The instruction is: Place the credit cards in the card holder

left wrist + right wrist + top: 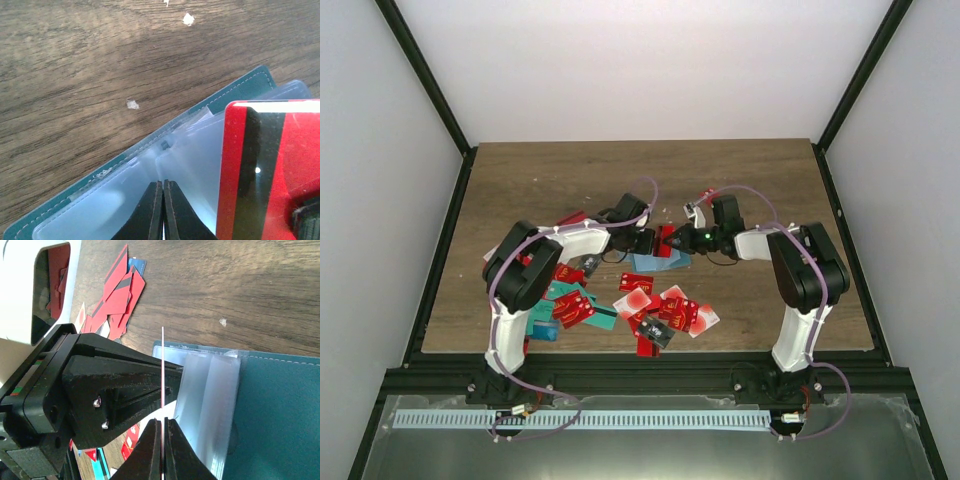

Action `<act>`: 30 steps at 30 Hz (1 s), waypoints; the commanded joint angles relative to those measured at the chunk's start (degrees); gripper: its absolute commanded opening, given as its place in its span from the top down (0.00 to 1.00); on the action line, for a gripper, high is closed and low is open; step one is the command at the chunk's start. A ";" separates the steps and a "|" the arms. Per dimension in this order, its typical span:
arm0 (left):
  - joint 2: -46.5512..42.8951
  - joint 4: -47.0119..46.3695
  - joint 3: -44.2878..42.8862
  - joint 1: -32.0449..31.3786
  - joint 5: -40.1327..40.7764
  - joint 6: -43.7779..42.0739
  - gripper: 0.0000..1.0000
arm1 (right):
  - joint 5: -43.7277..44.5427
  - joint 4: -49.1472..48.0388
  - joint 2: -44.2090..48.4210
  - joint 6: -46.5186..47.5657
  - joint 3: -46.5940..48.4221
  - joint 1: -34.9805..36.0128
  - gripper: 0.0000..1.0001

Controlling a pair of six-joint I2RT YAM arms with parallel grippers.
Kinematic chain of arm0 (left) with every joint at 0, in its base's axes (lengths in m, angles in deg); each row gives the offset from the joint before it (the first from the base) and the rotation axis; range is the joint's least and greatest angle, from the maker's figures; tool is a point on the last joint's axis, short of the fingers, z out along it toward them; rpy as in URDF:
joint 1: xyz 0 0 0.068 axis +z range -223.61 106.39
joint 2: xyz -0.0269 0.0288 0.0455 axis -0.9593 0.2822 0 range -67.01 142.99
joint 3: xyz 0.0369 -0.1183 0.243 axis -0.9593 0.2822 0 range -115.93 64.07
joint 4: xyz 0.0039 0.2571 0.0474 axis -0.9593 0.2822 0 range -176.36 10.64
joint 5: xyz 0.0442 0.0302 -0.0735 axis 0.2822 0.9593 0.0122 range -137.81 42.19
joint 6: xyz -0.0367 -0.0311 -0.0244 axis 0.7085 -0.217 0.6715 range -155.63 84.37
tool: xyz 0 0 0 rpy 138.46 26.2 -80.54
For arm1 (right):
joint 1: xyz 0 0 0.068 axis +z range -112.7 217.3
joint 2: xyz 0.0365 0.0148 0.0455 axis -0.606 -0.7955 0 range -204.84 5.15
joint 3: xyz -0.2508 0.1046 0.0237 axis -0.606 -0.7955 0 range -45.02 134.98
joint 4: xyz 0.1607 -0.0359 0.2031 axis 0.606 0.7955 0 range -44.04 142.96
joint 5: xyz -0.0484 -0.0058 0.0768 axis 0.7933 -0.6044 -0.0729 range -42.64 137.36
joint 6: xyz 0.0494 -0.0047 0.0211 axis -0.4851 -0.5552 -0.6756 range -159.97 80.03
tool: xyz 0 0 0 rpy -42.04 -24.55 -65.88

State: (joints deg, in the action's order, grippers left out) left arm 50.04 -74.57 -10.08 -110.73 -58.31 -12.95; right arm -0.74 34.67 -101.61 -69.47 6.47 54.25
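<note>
STEP: loading 1 red card [280, 165] | RIGHT JAWS: clamped on that card (seen edge-on) | LEFT JAWS: closed tight at clear sleeves [192, 160] | card holder [280, 410]: open, flat on surface [100, 60] | NEXT: align card edge with sleeve mouth, slide in.

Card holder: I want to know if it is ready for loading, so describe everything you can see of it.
The card holder is teal, soft-looking, with pale stitching along its edge, lying open and flat on the wooden table. Clear plastic sleeves fan from its inside. The left hand's shut tips are at a sleeve's edge; the right hand holds a red card edge-on over them.
</note>
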 commanded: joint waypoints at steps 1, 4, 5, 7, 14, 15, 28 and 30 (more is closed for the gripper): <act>-1.17 1.24 -1.05 -0.13 2.41 -0.81 0.96 | -0.55 -1.60 1.01 -0.48 -0.61 -0.55 0.99; -4.25 5.04 -0.25 -0.03 6.78 -1.75 0.96 | -1.15 -2.23 1.19 -0.98 -1.03 -1.17 0.99; -5.07 6.12 0.03 0.01 7.93 -2.16 0.96 | -1.39 -2.27 1.13 -1.09 -1.11 -1.23 0.99; -6.03 8.22 0.23 0.03 9.94 -2.95 0.96 | -1.78 -2.64 1.07 -1.32 -1.23 -1.28 0.99; -5.87 11.49 -0.10 0.03 12.26 -4.90 0.96 | -2.27 -3.12 0.61 -1.76 -1.13 -1.27 0.99; -5.82 11.73 -0.12 0.03 12.38 -4.92 0.96 | -2.36 -3.04 0.59 -1.71 -1.12 -1.30 0.99; -5.71 13.22 0.32 0.03 12.44 -4.84 0.95 | -0.63 -3.22 -1.72 -1.38 -0.35 -0.70 0.99; -5.52 13.34 0.44 0.03 12.41 -4.83 0.93 | -0.32 -2.68 -2.24 -0.93 0.34 -0.04 0.99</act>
State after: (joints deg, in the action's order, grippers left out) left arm 44.47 -62.11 -10.05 -110.82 -46.38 -17.48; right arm -1.83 32.40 -102.46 -70.91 5.42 53.57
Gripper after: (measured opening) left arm 0.055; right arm 0.020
